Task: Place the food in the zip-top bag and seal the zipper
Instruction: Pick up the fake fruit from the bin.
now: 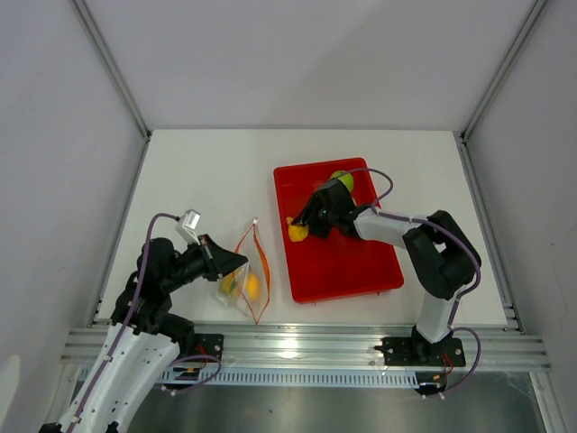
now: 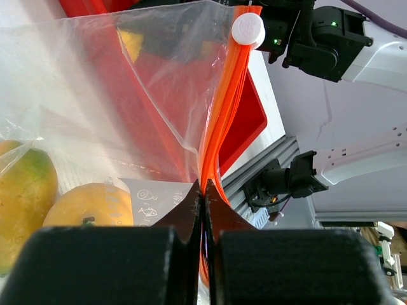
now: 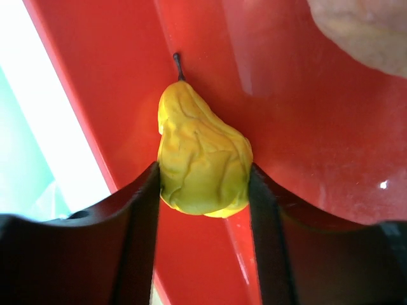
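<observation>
The left gripper [image 2: 203, 202] pinches the zipper [image 2: 224, 108] of the zip-top bag [image 2: 95, 95] on the desk [image 1: 207, 171]. The right gripper [image 3: 203, 190] squeezes the yellow pear [image 3: 202, 152] in the red tray [image 3: 305, 127].

Your white table [image 1: 207, 171], with two things resting on it.

The red tray [image 1: 347, 271] lies flat to the right of the middle. Its long side runs front to back, turned a little, and its near end comes close to the table's front edge. To its left, with a strip of bare white between them, the clear zip-top bag [image 1: 239, 257] sits on the table near the front-left. The bag's orange-red zipper [image 1: 264, 262] is on the side facing the tray. An aluminium rail [image 1: 297, 347] runs along the near edge, and you have pale walls on the other three sides.
</observation>
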